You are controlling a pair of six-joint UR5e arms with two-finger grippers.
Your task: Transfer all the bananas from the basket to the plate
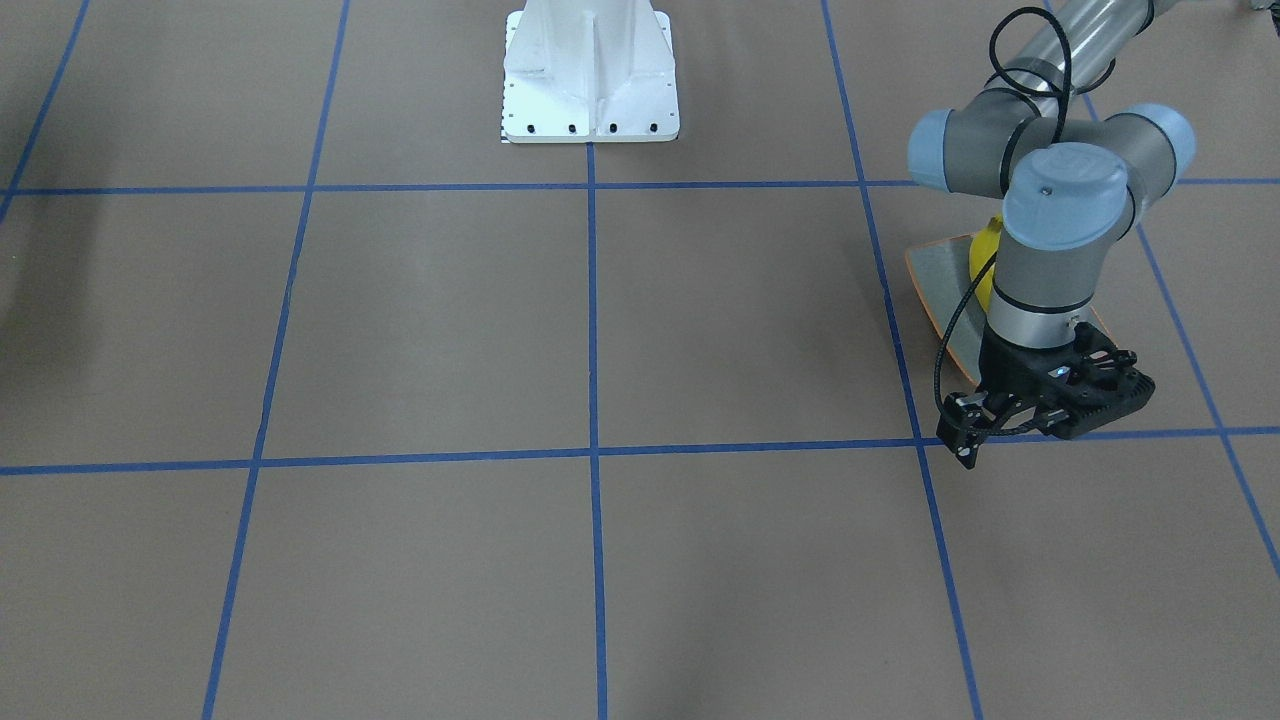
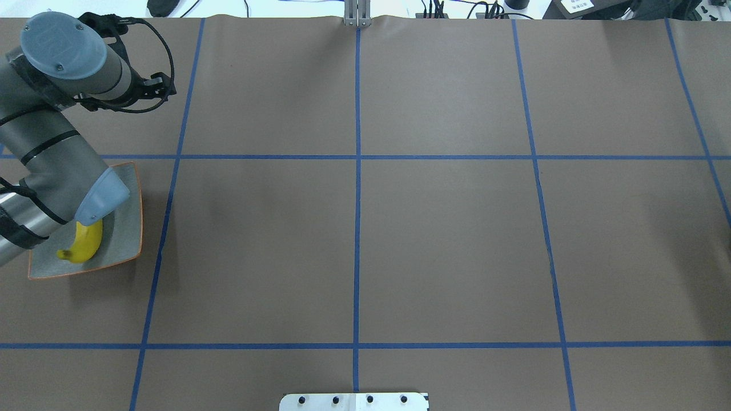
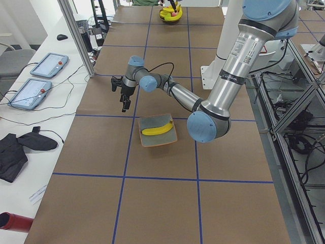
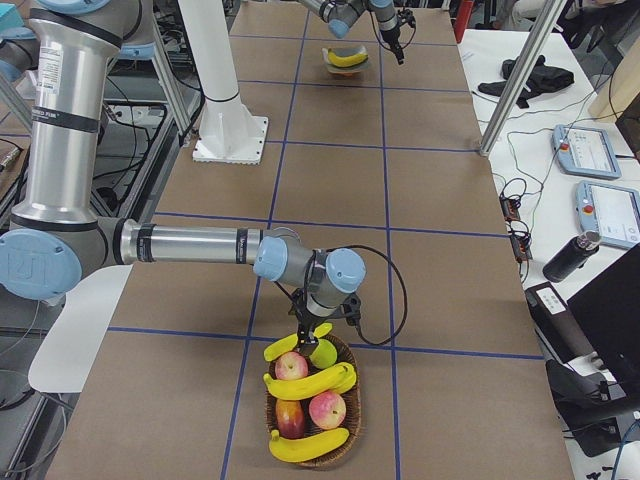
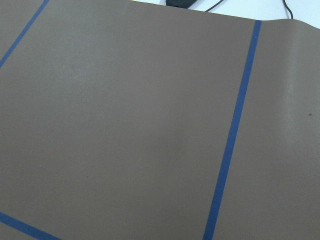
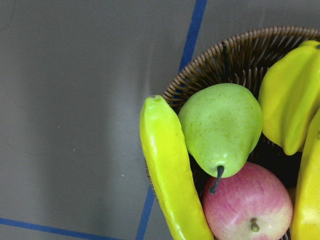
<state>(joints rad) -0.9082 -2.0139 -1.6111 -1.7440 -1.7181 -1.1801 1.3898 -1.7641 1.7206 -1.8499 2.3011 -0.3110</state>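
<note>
Yellow-green, the pale banana (image 6: 170, 170) fills the lower centre of the right wrist view. It is draped over the wicker basket (image 6: 220, 55) rim, beside a green pear (image 6: 222, 125) and above a red apple (image 6: 247, 205). Its long axis runs near vertical in that frame, blunt tip at upper centre, body leaning slightly toward lower right.

Right gripper (image 4: 305, 338) hangs directly over this banana at the basket's upper-left edge in the right-side view. No fingers show in its own camera, but they are spread wide open. Two more bananas (image 4: 310, 382) lie deeper in the basket among the apples.

Plate (image 2: 128, 228) sits at the left edge of the overhead view with one plated banana (image 2: 85, 242) on it. Left gripper (image 3: 123, 104) hovers over bare table just beyond the plate, nothing in it; fingers wide open.

Judgement: right arm is far nearer. A straight descent should suit, jaws closing across the short axis.
</note>
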